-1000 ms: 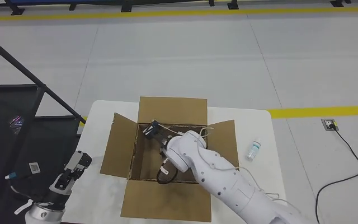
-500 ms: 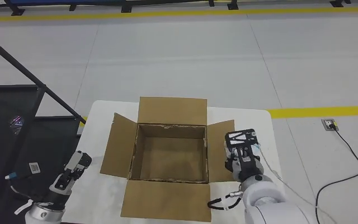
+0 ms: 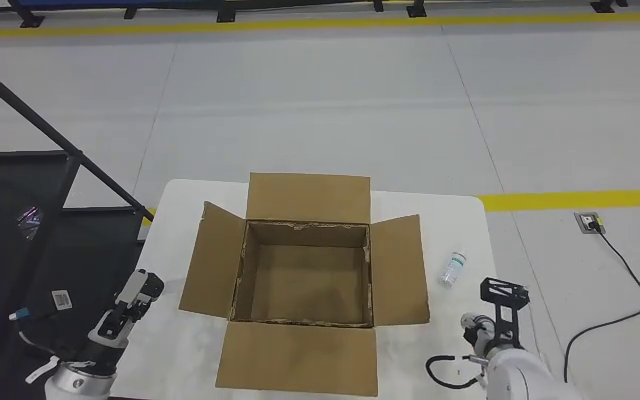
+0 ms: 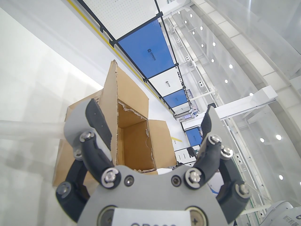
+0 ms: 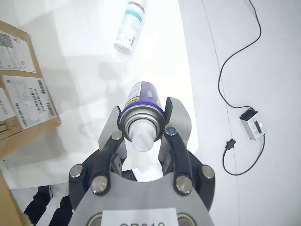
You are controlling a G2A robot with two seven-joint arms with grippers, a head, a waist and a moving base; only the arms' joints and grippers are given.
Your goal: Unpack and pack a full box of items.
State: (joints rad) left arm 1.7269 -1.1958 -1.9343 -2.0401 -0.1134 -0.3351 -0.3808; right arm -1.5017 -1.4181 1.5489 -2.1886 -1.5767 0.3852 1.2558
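An open cardboard box (image 3: 305,275) (image 4: 138,128) stands mid-table, flaps spread, its inside looking bare. My right gripper (image 5: 143,115) (image 3: 500,300) is shut on a blue-and-yellow spray can (image 5: 143,109) with a clear cap, held above the table's right front corner, to the right of the box. A small white bottle (image 3: 455,268) (image 5: 130,29) with a teal label lies on the table just beyond the can. My left gripper (image 4: 152,118) (image 3: 135,295) is open and holds nothing, low at the table's left front, pointing toward the box.
The box's right flap (image 5: 21,81) with shipping labels sticks out near the can. The white table's right edge (image 5: 188,71) runs close beside my right gripper. A cable and power adapter (image 5: 252,124) lie on the floor beyond it. A black frame (image 3: 60,140) stands at left.
My right arm has come out of the box and swung right and toward the front, to the table's right front corner. The left arm has not moved.
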